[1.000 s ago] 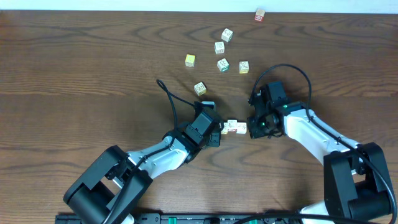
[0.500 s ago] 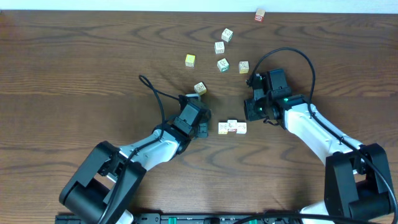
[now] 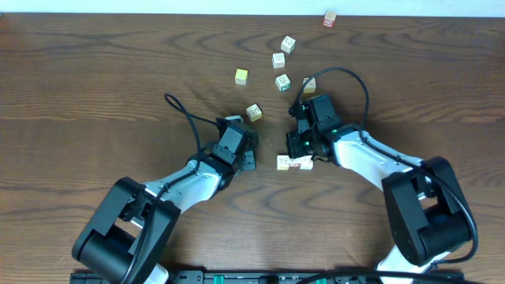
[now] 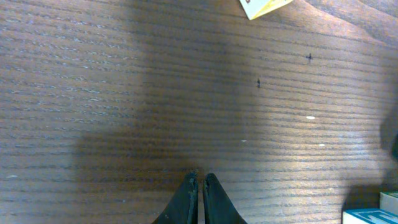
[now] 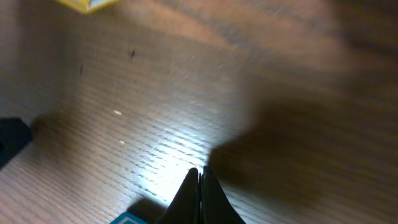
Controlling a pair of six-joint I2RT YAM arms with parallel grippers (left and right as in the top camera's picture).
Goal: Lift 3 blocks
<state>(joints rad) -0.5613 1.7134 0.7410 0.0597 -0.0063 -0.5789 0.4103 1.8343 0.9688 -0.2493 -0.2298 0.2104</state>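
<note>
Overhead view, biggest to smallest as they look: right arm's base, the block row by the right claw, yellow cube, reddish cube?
Largest: right arm's base
Next: block row
Smallest: yellow cube and reddish cube, which look alike, so unranked.

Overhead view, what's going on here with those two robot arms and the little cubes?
Two robot arms lean over a wooden table. Three tiny whitish blocks lie in a row on it between the arms, not lifted. The left hand and the right hand are both shut with nothing between their fingers, each over bare wood. More small cubes lie scattered farther back.
</note>
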